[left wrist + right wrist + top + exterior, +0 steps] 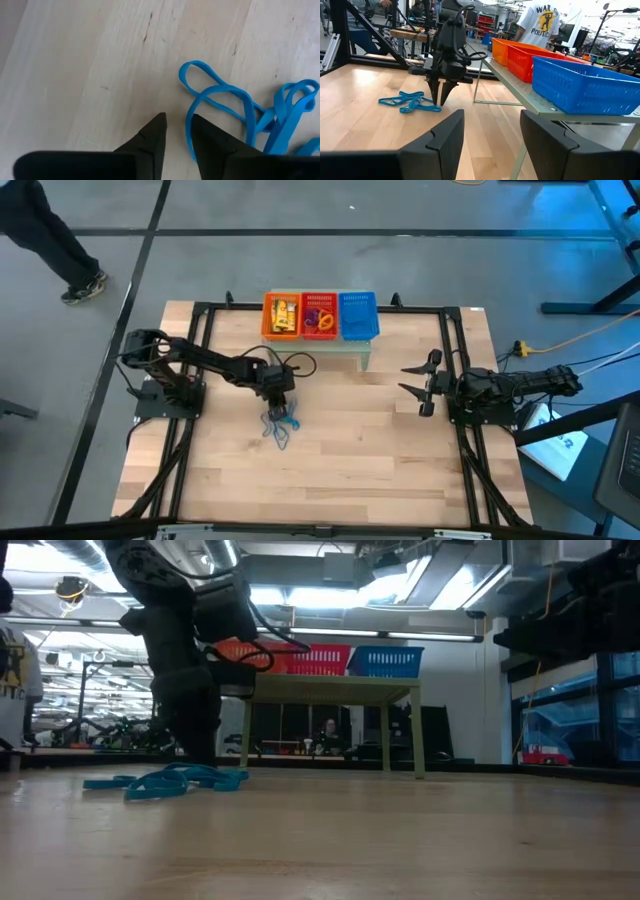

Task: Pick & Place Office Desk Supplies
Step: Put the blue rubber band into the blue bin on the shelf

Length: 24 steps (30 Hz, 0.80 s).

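- The blue loops [279, 424] lie in a loose tangle flat on the wooden bench [350, 470], in front of the small raised stand [362, 346].
- My left pincer [176, 132] points straight down at the edge of that tangle, its tips just at the bench surface.
- Between my left fingers [152, 137] only a narrow gap is open; one strand of a loop curves along the inner edge of one finger, the rest of the tangle spreads to one side.
- I cannot tell whether the strand is pinched.
- On the stand, well behind the loops, sit the orange basket [281, 317], the red basket [319, 316] and the blue basket [359, 315] in a row.
- My right pincer [421, 389] hovers at the bench's right side, well apart from the loops, fingers about half open and holding nothing.
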Each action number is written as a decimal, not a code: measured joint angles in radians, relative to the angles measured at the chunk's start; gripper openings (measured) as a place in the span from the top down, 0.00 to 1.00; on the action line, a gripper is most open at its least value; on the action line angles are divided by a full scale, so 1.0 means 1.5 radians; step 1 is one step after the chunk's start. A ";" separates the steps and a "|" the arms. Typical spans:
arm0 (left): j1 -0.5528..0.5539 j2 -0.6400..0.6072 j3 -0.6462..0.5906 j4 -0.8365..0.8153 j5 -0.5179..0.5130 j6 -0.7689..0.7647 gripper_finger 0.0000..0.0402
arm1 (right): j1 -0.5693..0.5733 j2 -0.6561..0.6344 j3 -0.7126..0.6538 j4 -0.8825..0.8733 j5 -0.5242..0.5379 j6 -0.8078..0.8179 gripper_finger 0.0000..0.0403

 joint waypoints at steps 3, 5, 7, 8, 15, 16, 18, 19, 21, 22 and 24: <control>-0.003 0.013 0.000 0.008 0.021 -0.004 0.80 | 0.000 0.000 0.000 0.000 0.000 0.002 0.52; -0.005 0.018 0.000 0.017 0.021 -0.001 0.81 | 0.000 0.000 0.000 0.000 0.000 0.002 0.52; -0.005 0.019 0.000 0.022 0.024 -0.001 0.83 | 0.000 0.000 0.000 0.000 0.000 0.002 0.52; -0.005 0.019 0.000 0.024 0.025 -0.001 0.84 | 0.000 0.000 0.000 0.000 0.001 0.002 0.52; -0.005 0.021 0.000 0.027 0.032 -0.003 0.94 | 0.000 0.000 0.000 0.000 0.002 0.002 0.52; -0.005 0.021 0.000 0.027 0.037 -0.005 0.95 | 0.000 0.000 0.000 0.000 0.002 0.002 0.52; -0.005 0.021 -0.001 0.028 0.047 -0.017 0.97 | 0.000 0.000 0.000 0.000 0.002 0.002 0.52; -0.005 0.021 -0.001 0.030 0.053 -0.026 0.98 | 0.000 0.000 0.000 0.000 0.002 0.002 0.52; -0.004 0.022 -0.001 0.045 0.069 -0.042 0.99 | 0.000 0.000 0.000 0.000 0.002 0.002 0.52; -0.001 0.021 -0.001 0.059 0.083 -0.050 0.99 | 0.000 0.000 0.000 0.000 0.002 0.002 0.52; 0.005 0.014 -0.002 0.089 0.112 -0.068 0.99 | 0.000 0.000 0.000 0.000 0.002 0.002 0.52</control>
